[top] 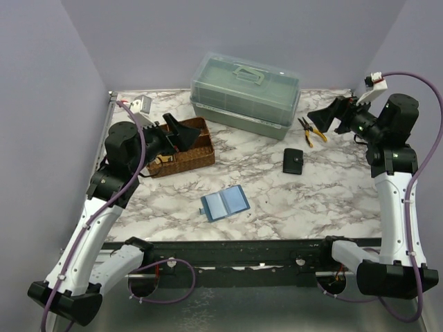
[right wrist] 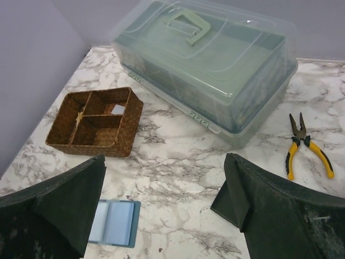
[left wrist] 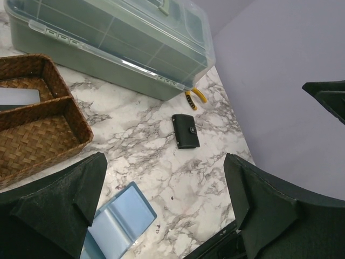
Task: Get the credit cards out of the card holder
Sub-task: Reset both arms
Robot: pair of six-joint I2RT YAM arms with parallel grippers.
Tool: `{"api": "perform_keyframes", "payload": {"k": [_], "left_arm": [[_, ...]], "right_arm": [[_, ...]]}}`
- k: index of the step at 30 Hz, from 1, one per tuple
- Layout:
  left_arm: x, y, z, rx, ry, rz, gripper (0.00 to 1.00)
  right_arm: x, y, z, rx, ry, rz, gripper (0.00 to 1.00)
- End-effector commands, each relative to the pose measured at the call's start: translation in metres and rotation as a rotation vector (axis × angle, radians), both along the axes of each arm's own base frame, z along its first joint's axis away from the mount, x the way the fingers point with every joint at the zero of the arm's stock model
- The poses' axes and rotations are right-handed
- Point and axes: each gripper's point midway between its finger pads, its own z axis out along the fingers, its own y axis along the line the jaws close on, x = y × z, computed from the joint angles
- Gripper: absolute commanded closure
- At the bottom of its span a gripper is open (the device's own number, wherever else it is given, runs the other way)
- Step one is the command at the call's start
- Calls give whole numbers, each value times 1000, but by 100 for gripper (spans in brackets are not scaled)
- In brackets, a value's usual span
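Table point(top: 332, 200): white marble pattern, purple walls on three sides.

Card holder point(top: 224, 203): lies opened flat on the table, near the middle and toward the front edge, roughly between the two arms. Light blue inner pockets face up. What the pockets hold cannot be told from any view. Nothing touches it.

Left pincer point(top: 185, 133): jaws spread wide, holding nothing. It hangs above the wicker basket point(top: 183, 164) at the left of the table. Its wrist view looks past both fingers down at the card holder's corner, low in the frame.

Right pincer point(top: 320, 116): jaws likewise wide, holding nothing. It is raised at the far right, just beside the pliers point(top: 311, 130) as seen from above, and well apart from the card holder.

Basket: divided into compartments. A pale flat piece point(right wrist: 117, 109) lies in one of them.

Storage box point(top: 246, 86): translucent green, lid on, handle on top. It stands at the back centre of the table.

Pliers: yellow handles, lying right of the box.

Black wallet point(top: 293, 161): closed, snap tab visible. It lies right of centre, between the pliers and the card holder, apart from both.
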Motion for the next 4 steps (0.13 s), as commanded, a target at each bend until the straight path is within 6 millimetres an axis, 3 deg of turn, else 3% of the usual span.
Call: {"api": "perform_keyframes", "payload": {"k": [1, 4], "left_arm": [[-6, 0, -2, -9, -2, -13, 1], [-6, 0, -2, -12, -3, -14, 1]], "right_arm": [[-6, 6, 8, -2, -27, 37, 1], [-6, 6, 5, -13, -28, 44, 1]]}}
